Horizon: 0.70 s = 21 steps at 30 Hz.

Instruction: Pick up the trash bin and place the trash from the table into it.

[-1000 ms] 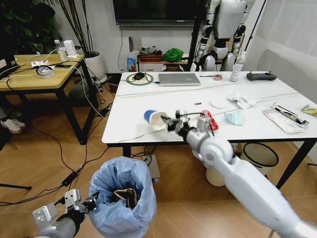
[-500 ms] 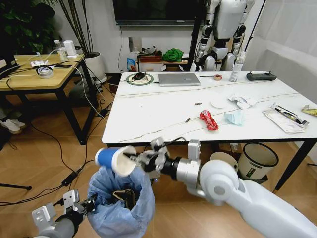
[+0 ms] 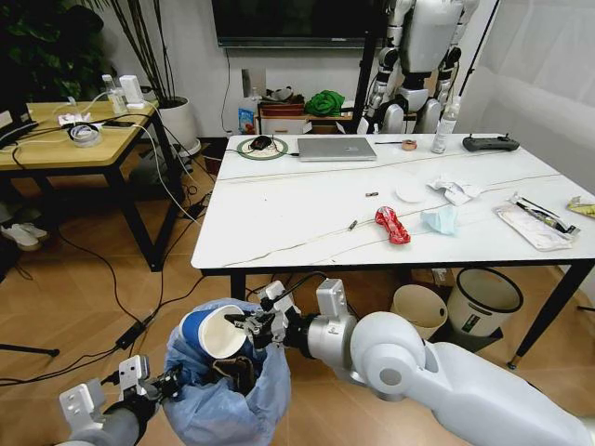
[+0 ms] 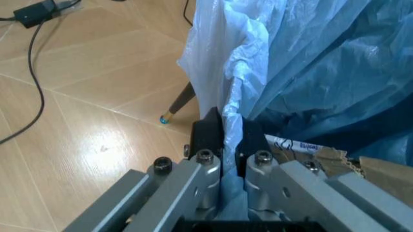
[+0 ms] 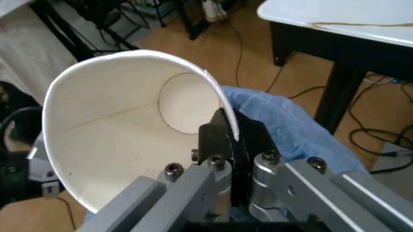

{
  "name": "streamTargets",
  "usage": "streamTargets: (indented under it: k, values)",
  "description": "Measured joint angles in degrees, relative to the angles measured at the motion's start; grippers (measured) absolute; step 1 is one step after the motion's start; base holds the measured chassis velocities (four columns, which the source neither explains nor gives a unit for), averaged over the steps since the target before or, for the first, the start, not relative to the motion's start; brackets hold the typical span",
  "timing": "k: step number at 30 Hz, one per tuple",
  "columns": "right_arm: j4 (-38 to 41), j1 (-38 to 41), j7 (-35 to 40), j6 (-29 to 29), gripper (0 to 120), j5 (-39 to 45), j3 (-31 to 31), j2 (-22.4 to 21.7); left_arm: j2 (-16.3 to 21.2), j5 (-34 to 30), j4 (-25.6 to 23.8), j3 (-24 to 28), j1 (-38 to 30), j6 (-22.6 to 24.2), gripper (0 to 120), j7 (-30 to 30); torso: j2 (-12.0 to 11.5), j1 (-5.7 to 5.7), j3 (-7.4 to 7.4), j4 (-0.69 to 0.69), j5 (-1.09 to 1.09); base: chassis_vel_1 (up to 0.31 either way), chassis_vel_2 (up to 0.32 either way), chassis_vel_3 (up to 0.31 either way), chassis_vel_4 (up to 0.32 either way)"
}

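Observation:
The trash bin (image 3: 223, 400), lined with a crinkled light-blue bag (image 4: 310, 72), hangs off the floor in front of the table (image 3: 307, 214), with brown cardboard (image 3: 237, 372) inside. My left gripper (image 3: 172, 379) is shut on the bag's rim (image 4: 231, 121). My right gripper (image 3: 244, 323) is shut on the rim of the white-and-blue paper cup (image 3: 212, 332), held on its side just over the bin's mouth; the cup's white inside (image 5: 129, 125) faces the right wrist camera. On the table lie a red wrapper (image 3: 391, 224), a pale blue mask (image 3: 441, 219), white tissue (image 3: 454, 190), and a clear package (image 3: 535, 223).
A laptop (image 3: 336, 148), a tape roll, a bottle and a black controller sit at the table's far side. Under the table stand a cream bucket (image 3: 416, 309) and a grey-and-white bin (image 3: 488, 295). A wooden-topped table (image 3: 74, 139) stands to the left; cables cross the floor.
My right arm has carried the paper cup off the table, swung it left and lowered it to just over the bin's mouth. The left gripper and the bin have barely moved.

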Motion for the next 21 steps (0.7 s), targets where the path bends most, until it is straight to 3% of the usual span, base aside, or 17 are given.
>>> streamTargets:
  k: [8,21]
  values:
    - [0.88,0.09,4.46,-0.86,4,-4.48,-1.37,0.03,-0.22,0.17,0.0,0.08,-0.16,0.01,0,0.01,-0.01,0.0,0.0,-0.01,0.0,0.0,0.0,0.0,0.0]
    - [0.98,-0.26,3.85,0.39,0,-6.54,-1.82,0.28,-0.35,0.06,-0.06,-0.04,-0.37,-0.04,0,0.04,-0.01,0.0,0.0,0.0,0.01,0.0,0.0,0.0,0.0]
